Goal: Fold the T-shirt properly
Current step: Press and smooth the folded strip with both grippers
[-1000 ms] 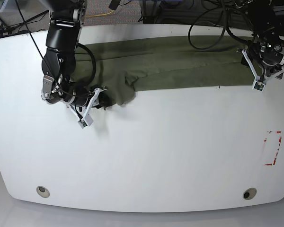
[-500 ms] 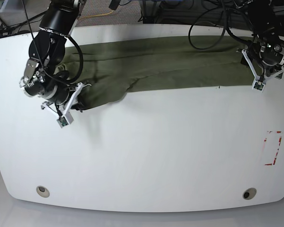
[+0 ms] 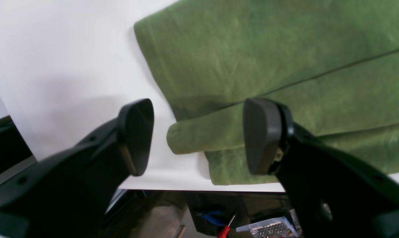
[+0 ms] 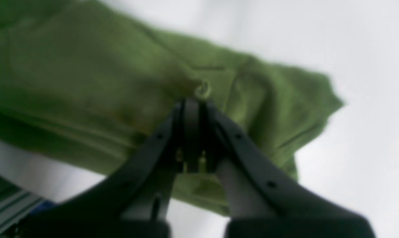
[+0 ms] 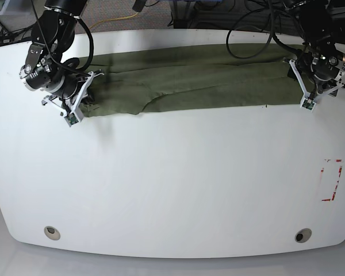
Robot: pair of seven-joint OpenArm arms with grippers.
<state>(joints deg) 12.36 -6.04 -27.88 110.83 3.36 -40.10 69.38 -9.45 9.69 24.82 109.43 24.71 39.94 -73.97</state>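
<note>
Here the T-shirt (image 5: 190, 83) lies as a long folded band along the far edge of the white worktop (image 5: 178, 184), reaching nearly from one end to the other. At the shirt's end on the base view's left, the right end effector (image 4: 192, 102) has its jaws pressed together on a small pucker of green fabric, so it is pinching the T-shirt; that wrist view is blurred, but cloth shows on both sides of the closed tips. At the shirt's opposite end, the left end effector (image 3: 198, 135) hangs over the cloth with its jaws spread wide, a rolled fold of the shirt's corner showing in the gap between them, seemingly not gripped. A red-striped mark (image 5: 332, 179) sits on the worktop well apart from the shirt, nearer the front edge on the left arm's side.
</note>
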